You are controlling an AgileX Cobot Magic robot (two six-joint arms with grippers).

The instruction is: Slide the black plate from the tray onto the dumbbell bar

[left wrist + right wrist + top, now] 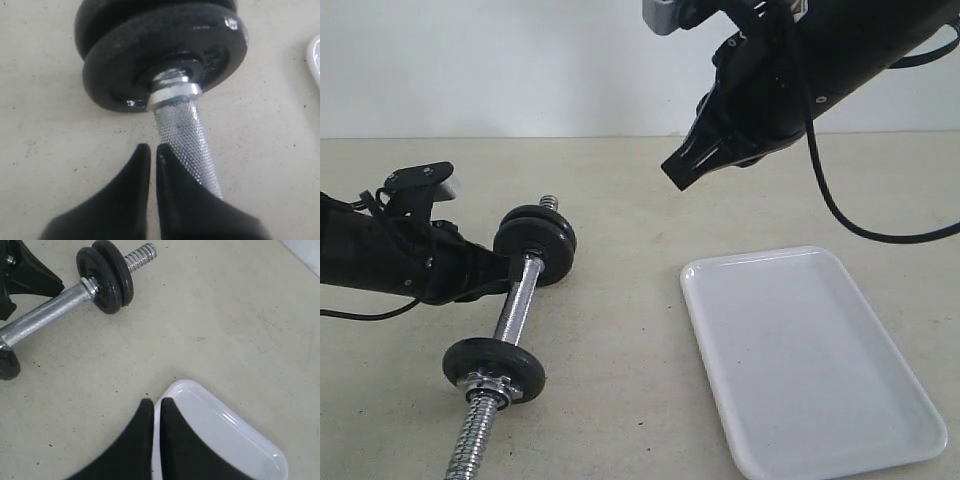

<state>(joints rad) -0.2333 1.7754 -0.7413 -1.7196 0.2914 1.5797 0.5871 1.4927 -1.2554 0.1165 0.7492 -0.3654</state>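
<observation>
The dumbbell bar point(516, 308) lies on the table at the left. Two black plates point(536, 243) sit pressed together on its far end, with bare thread beyond them. A third black disc with a chrome star nut point(494, 368) sits near its front end. The white tray point(810, 350) at the right holds nothing. My left gripper point(512, 270) is shut and empty, its tips point(150, 147) beside the knurled bar point(182, 130), just short of the plates point(165, 55). My right gripper point(675, 172) hangs shut and empty in the air, its tips point(154, 401) over the tray's corner point(225, 435).
The beige tabletop runs back to a white wall. From the right wrist view the bar point(45, 317) and its paired plates point(107, 277) lie well away from the tray, with bare table between. The right arm's cable loops above the tray.
</observation>
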